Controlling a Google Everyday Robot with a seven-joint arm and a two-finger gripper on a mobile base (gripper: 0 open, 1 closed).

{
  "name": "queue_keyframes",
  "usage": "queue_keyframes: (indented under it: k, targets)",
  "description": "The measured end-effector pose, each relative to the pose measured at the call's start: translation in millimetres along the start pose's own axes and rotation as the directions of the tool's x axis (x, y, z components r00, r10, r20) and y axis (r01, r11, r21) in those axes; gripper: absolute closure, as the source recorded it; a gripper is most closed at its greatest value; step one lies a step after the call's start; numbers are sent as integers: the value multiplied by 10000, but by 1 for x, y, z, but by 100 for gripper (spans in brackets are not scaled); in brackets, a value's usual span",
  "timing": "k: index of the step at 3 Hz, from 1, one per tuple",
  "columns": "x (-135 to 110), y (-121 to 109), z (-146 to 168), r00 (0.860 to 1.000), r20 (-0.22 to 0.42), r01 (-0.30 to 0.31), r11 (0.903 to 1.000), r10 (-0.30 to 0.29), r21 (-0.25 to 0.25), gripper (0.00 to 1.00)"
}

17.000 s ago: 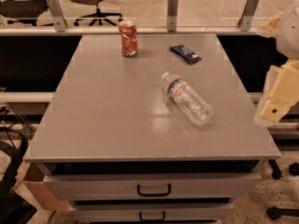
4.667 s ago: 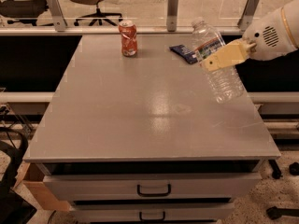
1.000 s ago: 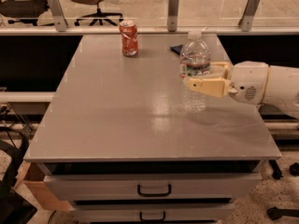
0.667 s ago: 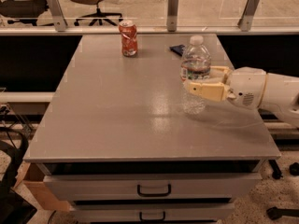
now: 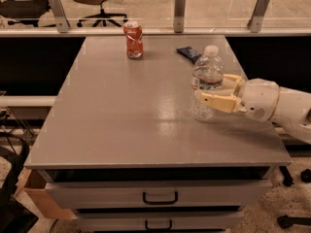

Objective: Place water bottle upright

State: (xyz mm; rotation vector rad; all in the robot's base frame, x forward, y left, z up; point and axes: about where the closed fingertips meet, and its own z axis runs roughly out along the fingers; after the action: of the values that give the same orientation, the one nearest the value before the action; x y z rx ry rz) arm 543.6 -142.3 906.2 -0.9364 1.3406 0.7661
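Note:
The water bottle (image 5: 207, 64) is clear, with a white cap and a label band. It is upright on the right part of the grey table (image 5: 121, 115), its base at the tabletop. My gripper (image 5: 210, 88) reaches in from the right at the height of the bottle's middle. Its cream fingers (image 5: 218, 101) close on the bottle from the near and far sides. The far finger is partly hidden behind the bottle.
An orange-red soda can (image 5: 133, 40) stands at the back of the table. A dark blue snack wrapper (image 5: 188, 53) lies just behind the bottle. A glass rail with metal posts (image 5: 180, 4) runs along the far edge. Drawers (image 5: 160, 198) sit below the front edge.
The bottle, which earlier lay on its side and was lifted tilted, now stands upright. In the last second the gripper and bottle shifted slightly to the right.

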Motion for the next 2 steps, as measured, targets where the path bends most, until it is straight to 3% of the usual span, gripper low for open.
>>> queue_keyframes:
  k: [2]
  targets:
    - [12,-7,0,9997,-241,40,9999,-42,-106,100]
